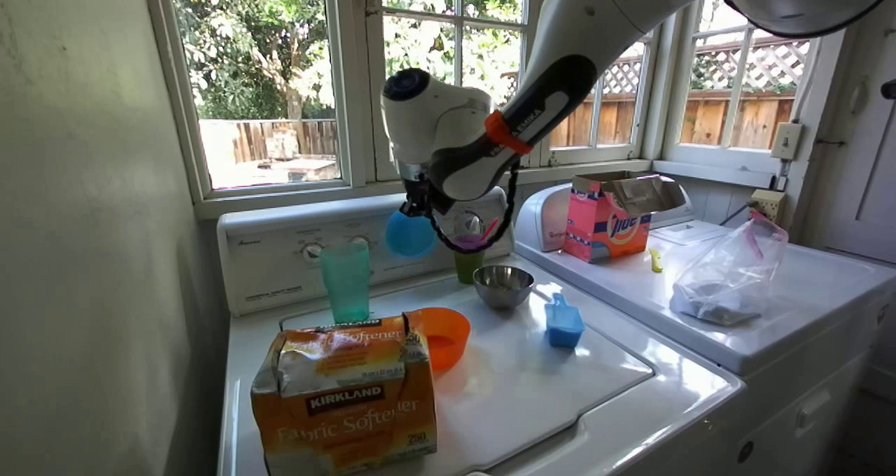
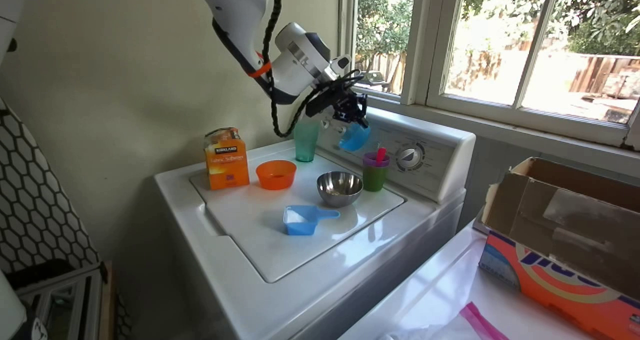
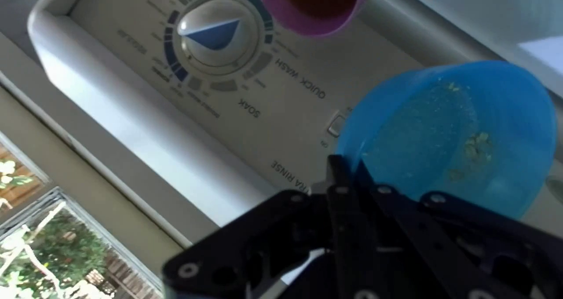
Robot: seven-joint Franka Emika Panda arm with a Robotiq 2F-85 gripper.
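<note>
My gripper (image 3: pixel 349 165) is shut on the rim of a blue bowl (image 3: pixel 440 127). The bowl is tilted on its side in the air, with pale crumbs stuck inside. In both exterior views the gripper (image 1: pixel 414 208) (image 2: pixel 361 120) and the blue bowl (image 1: pixel 411 236) (image 2: pixel 354 138) hang in front of the washer's control panel (image 1: pixel 280 266). A green cup with a purple rim (image 2: pixel 375 179) and a pink-red utensil stands nearby; its rim (image 3: pixel 314 28) shows in the wrist view. A metal bowl (image 1: pixel 502 290) (image 2: pixel 339 195) sits on the lid close to the cup.
On the washer stand a teal cup (image 1: pixel 346 283), an orange bowl (image 1: pixel 453 343), a blue scoop (image 1: pixel 564 329) and a Kirkland box (image 1: pixel 350 413). The adjacent machine bears an open Tide box (image 1: pixel 609 231), a plastic bag (image 1: pixel 728 280) and a small yellow item (image 1: pixel 655 260). Windows stand behind.
</note>
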